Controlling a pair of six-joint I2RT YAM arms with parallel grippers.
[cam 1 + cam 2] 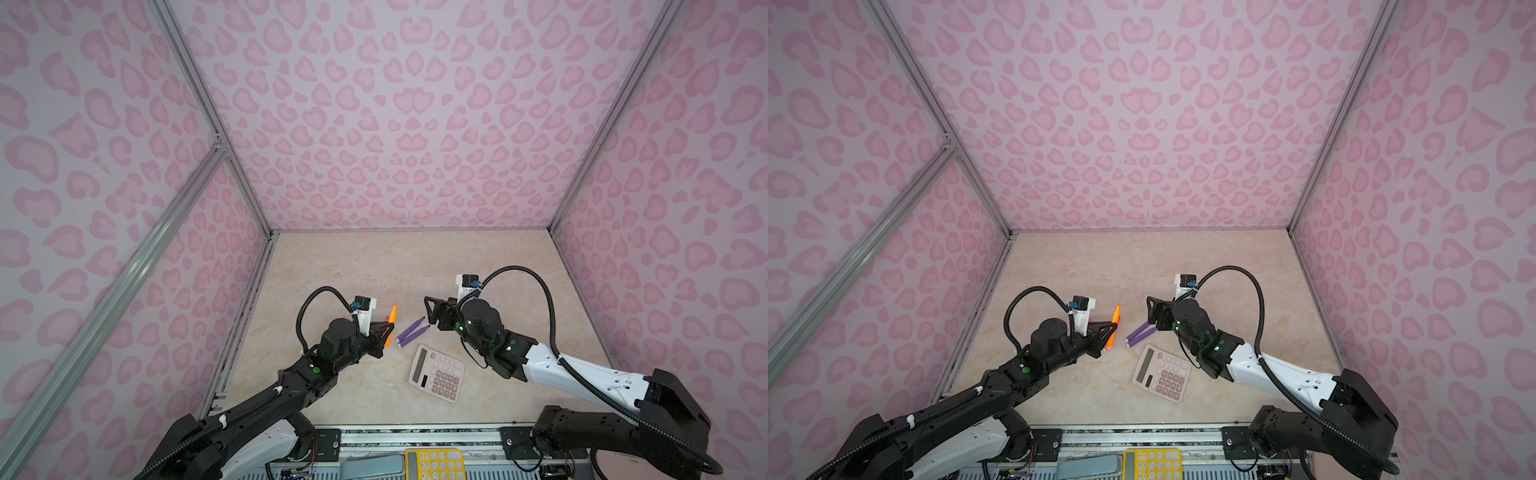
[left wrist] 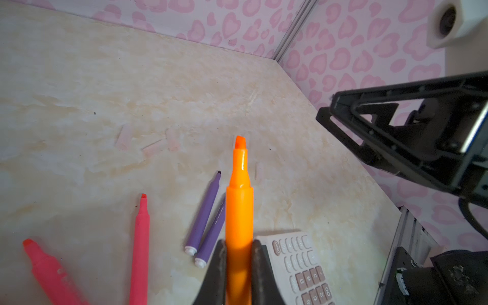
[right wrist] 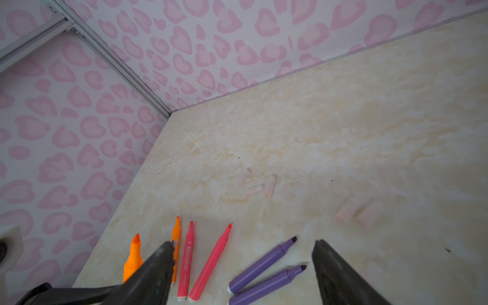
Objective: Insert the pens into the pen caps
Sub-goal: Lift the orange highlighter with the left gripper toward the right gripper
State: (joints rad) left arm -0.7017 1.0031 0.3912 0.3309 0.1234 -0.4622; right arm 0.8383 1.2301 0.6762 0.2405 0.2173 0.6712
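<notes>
Marble tabletop [image 1: 332,270]: left claw [image 2: 239,247] clamps uncapped orange pen [image 2: 239,206]; clear caps [image 3: 269,186] lie apart.

The left gripper [image 1: 385,329] clamps an orange pen [image 1: 393,313] near two purple pens [image 1: 411,329] lying together.

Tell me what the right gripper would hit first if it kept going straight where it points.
Probably the table near the three clear pen caps, once the open right gripper has passed over the purple pens. Depth is hard to judge.
</notes>
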